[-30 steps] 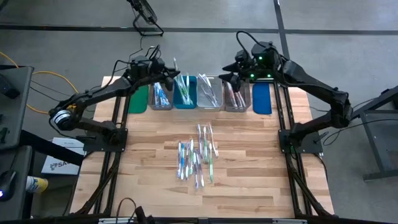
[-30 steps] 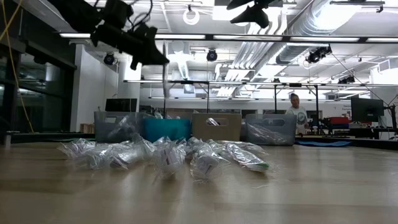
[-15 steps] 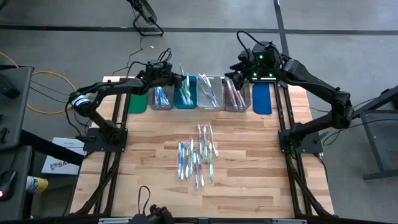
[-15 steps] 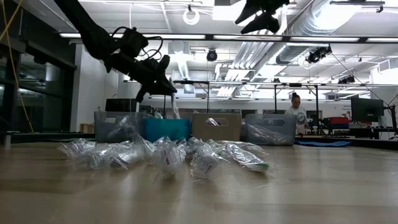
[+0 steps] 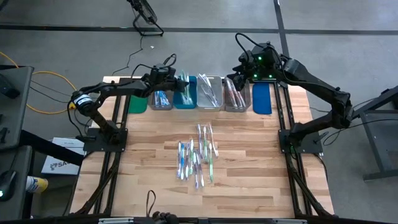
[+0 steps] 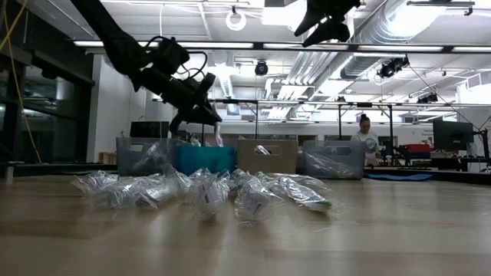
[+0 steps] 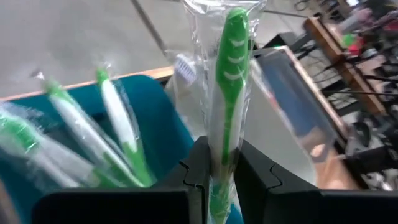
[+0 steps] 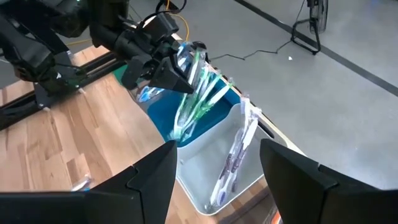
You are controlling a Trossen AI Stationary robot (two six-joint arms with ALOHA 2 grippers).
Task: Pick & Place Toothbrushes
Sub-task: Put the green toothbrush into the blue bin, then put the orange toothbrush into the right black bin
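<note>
A green toothbrush (image 7: 229,74) in a clear wrapper is held by my left gripper (image 5: 177,79) over the teal bin (image 5: 185,94), which holds several more green toothbrushes (image 7: 118,134). In the low view my left gripper (image 6: 201,115) stands just above the row of bins. My right gripper (image 5: 239,71) hangs open high over the grey bin (image 5: 236,96) with nothing between its fingers. A pile of wrapped toothbrushes (image 5: 198,155) lies on the middle of the table. My left gripper pinches the wrapped green toothbrush between its two fingers, partway along the handle (image 7: 219,163). The long end sticks out past the fingers. The fingers slant down from the table's left side. The toothbrush is lifted clear, over the teal bin.
Several bins stand in a row at the far edge: one with blue toothbrushes (image 5: 161,96), teal, clear (image 5: 209,92), and grey. A person (image 6: 366,138) stands far behind the table.
My left gripper has come down and gone toward the table's right, from above the first bin to over the teal bin, rolling its wrist. The green toothbrush went with it and has tipped from upright to slanted.
</note>
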